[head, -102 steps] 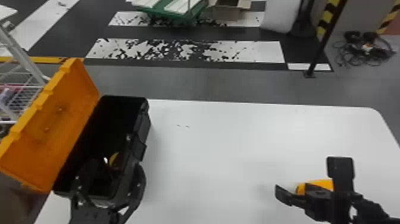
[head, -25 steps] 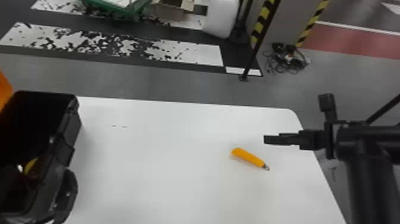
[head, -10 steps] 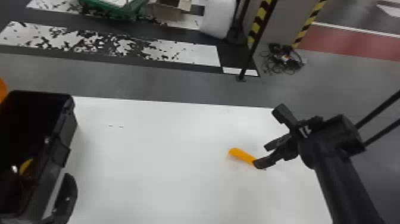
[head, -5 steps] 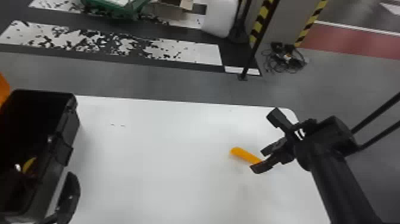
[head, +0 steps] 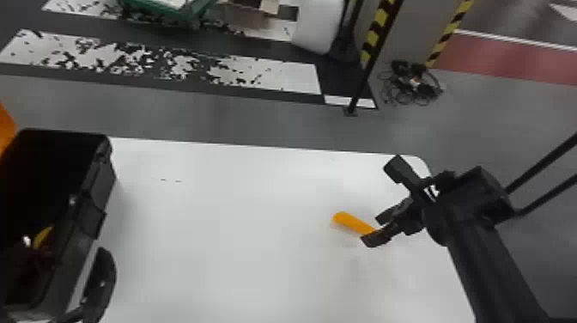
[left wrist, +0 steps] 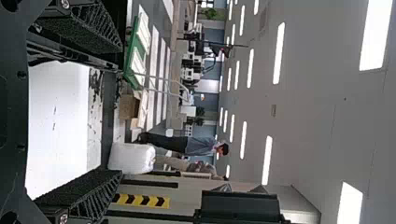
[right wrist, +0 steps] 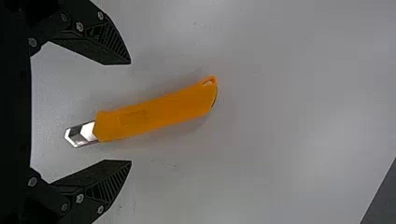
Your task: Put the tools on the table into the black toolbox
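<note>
The orange-handled cutter [head: 354,222] lies on the white table's right part. Just over its blade end is my right gripper [head: 375,227], open. In the right wrist view the cutter [right wrist: 156,115] lies crosswise to the line between the fingertips of the right gripper [right wrist: 130,112], its metal blade toward the palm, neither finger gripping it. The black toolbox [head: 102,193] stands open at the left, a yellow item [head: 43,237] inside. At the toolbox's near end rests my left gripper [head: 101,279]; the left wrist view shows this gripper [left wrist: 121,111] wide open and holding nothing.
The toolbox's orange lid [head: 6,126] rises at the far left. The table's [head: 214,240] far right corner lies behind the right gripper. Beyond the table stand a black post [head: 365,81] and a heap of cables [head: 412,83] on the floor.
The head view has turned right since the earliest frame. From beyond the cutter's right end, my right gripper has tilted and come left over the blade end. It has barely moved in the last half second.
</note>
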Robot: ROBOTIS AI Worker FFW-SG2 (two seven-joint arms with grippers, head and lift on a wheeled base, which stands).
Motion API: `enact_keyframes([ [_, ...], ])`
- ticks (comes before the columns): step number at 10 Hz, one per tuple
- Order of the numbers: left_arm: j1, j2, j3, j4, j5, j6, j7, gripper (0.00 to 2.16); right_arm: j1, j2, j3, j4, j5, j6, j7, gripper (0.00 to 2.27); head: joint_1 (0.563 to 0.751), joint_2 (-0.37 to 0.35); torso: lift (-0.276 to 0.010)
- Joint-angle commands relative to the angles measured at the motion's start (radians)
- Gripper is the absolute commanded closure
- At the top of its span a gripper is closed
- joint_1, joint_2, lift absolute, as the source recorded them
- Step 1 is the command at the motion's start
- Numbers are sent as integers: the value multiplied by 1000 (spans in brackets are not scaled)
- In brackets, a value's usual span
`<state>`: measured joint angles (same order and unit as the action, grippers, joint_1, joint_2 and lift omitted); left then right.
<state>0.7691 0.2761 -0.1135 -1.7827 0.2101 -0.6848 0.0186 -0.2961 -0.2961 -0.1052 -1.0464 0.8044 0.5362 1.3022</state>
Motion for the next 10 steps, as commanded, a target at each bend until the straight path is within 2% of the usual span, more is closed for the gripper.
enact_keyframes([
  [1,-1,0,0,0,0,0,0,70,-5,0,1,9,3,0,-11,340,695,-208,-39],
  [4,1,0,0,0,0,0,1,70,-6,0,1,19,7,-18,-29,643,695,-213,-39],
  [5,1,0,0,0,0,0,1,70,-6,0,-1,19,7,-18,-44,819,695,-214,-39],
  [6,1,0,0,0,0,0,1,70,-6,0,-2,19,6,-21,-46,822,695,-216,-39],
  [7,-1,0,0,0,0,0,1,70,-5,2,-2,19,3,-31,-46,1119,695,-217,-39],
  [9,1,0,0,-1,0,0,0,70,-2,12,-21,17,3,-40,-58,2098,695,-213,-39],
  [10,1,0,0,-4,0,0,1,70,12,17,-40,11,-5,-55,-58,2243,695,-211,-39],
])
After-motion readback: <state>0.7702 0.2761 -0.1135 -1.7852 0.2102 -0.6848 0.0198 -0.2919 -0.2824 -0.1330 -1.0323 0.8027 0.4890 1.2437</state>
